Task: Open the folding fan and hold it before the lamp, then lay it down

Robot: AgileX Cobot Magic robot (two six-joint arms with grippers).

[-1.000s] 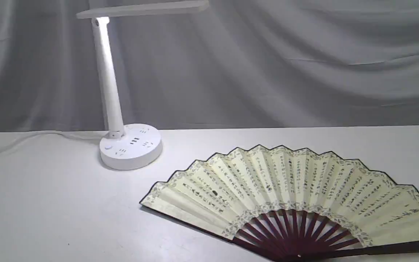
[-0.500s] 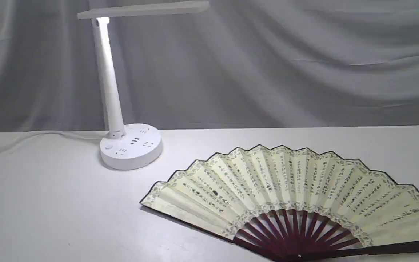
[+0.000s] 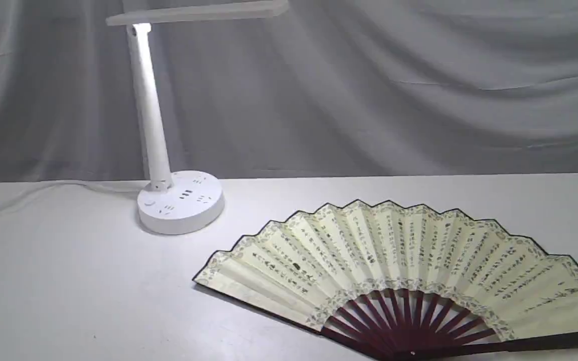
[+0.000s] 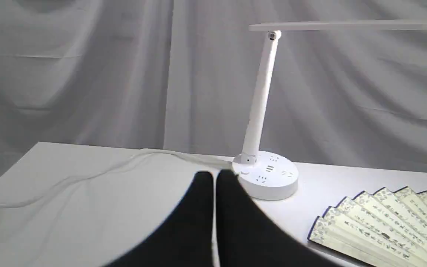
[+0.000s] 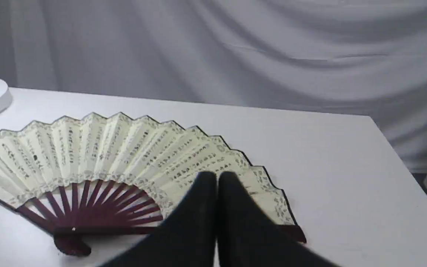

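The folding fan [image 3: 399, 260] lies spread wide open and flat on the white table, its cream pleats pointing toward the curtain and its maroon ribs [image 3: 409, 321] toward the near edge. To its left stands the lamp [image 3: 151, 115], stem lit, round base [image 3: 181, 203] on the table. No gripper shows in the exterior view. In the left wrist view my left gripper [image 4: 215, 176] is shut and empty, raised above the table in front of the lamp base [image 4: 267, 178]. In the right wrist view my right gripper [image 5: 217, 176] is shut and empty, over the fan [image 5: 124, 155].
A white cord [image 4: 87, 178] runs from the lamp base across the left of the table [image 3: 68, 281]. A grey draped curtain [image 3: 394, 85] hangs behind. The table's right edge [image 5: 399, 155] shows in the right wrist view.
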